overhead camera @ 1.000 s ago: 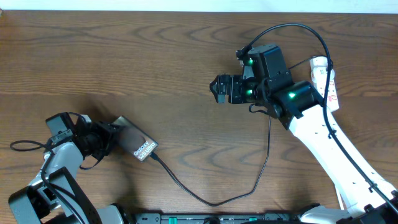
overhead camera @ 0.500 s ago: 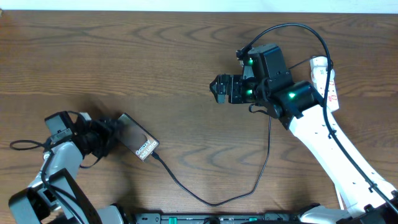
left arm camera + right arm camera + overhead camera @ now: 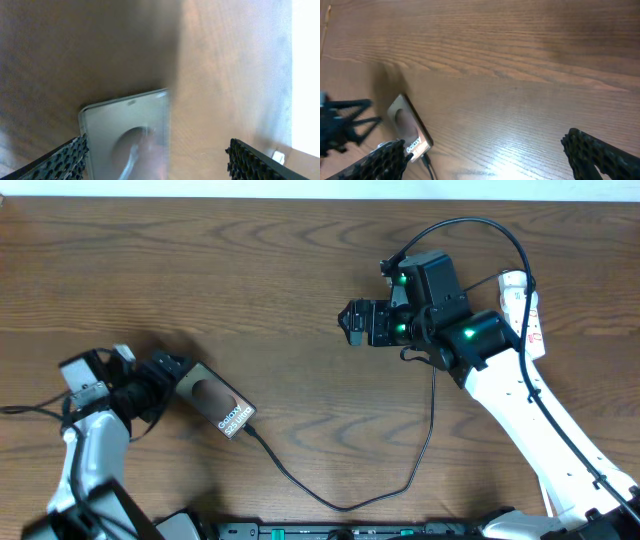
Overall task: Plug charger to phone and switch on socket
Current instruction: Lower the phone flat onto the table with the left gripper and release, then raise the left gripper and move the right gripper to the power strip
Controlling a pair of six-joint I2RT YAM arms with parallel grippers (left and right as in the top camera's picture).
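Since the earlier overhead frames the left arm has drawn back from the phone (image 3: pixel 215 407), which has turned slightly on the counter (image 3: pixel 200 270). The left fingers (image 3: pixel 65 157) are spread and released, with the phone's unlettered end lying clear below them, unclamped. The right fingers (image 3: pixel 592 150) are likewise spread with nothing between them, and hover well apart from the phone, towards the socket. The socket (image 3: pixel 530 315) lies farthest from the phone, partly hidden under the right arm; the position of its switch cannot be read. The charger (image 3: pixel 340 503) runs from the phone's lettered end in a loose loop towards the right arm, its tip apparently seated. Judgement: plugging looks complete; switching remains. No containers are in view.
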